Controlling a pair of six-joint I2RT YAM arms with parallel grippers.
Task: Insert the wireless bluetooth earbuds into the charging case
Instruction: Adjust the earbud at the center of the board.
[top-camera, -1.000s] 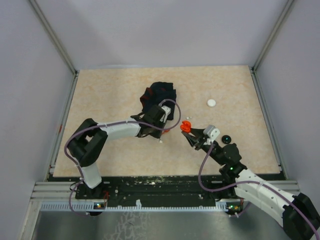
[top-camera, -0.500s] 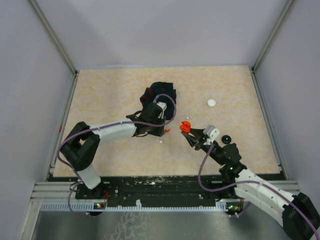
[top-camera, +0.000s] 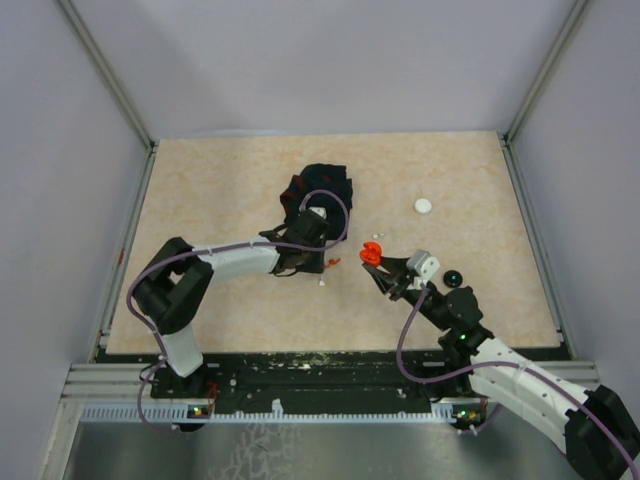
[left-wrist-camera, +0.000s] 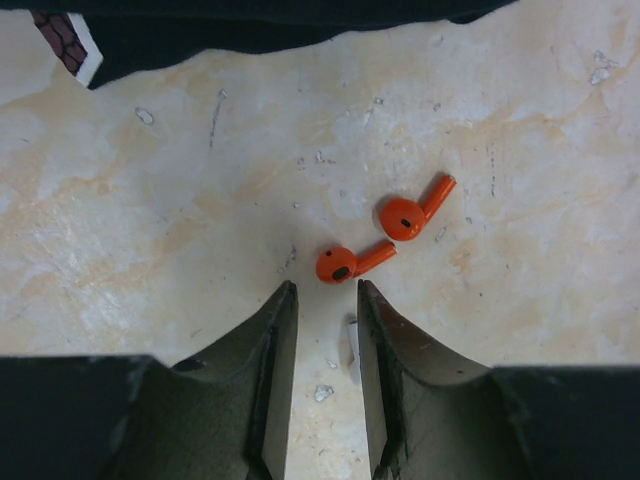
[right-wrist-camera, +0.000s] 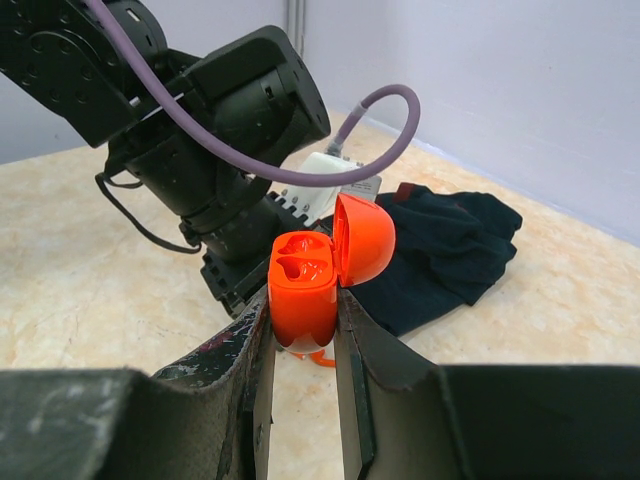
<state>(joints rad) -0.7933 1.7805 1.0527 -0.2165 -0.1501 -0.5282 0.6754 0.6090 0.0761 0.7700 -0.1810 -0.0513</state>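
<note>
Earbuds (left-wrist-camera: 340, 265) lie before slightly parted left hand (left-wrist-camera: 322, 300); right hand (right-wrist-camera: 303, 322) clamps open case (right-wrist-camera: 300, 280).

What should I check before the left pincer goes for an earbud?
1. Left pincer open and empty: ok.
2. Both earbuds loose on the table: ok; near earbud and far earbud lie close together.
3. Left pincer lined up on the near earbud: not ok; it lies ahead, slightly right of the gap.
4. Charging case gripped by the right pincer: ok.
5. Lid open, slots empty: ok.
6. Room to take one earbud without nudging the other: cannot tell.
</note>
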